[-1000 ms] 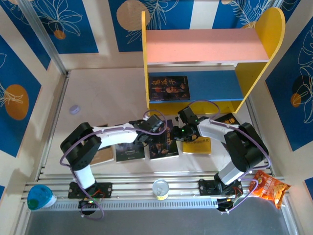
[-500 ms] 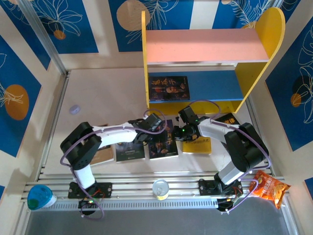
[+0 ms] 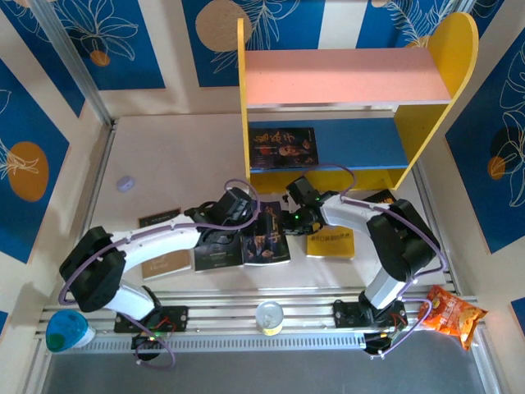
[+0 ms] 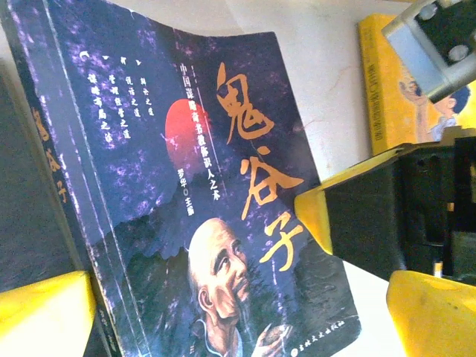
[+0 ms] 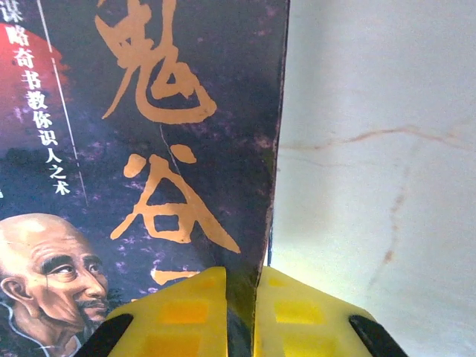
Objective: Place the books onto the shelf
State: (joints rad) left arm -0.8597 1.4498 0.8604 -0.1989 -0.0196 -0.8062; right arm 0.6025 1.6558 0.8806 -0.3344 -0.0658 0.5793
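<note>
Clamped on the book [image 3: 267, 238], 3 o'clock edge, with the right gripper [image 5: 253, 297]; spread wide above its cover with the left gripper [image 4: 238, 297]. On the table [image 3: 180, 156], long axis 12-to-6, shelf [image 3: 344, 78] at 12. Looks like a right-arm slide.

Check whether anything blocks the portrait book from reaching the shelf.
Nothing visible does. Bare table lies between the portrait book, pinched by the right end effector, and the shelf. One book already lies at the lower tier's left.
</note>
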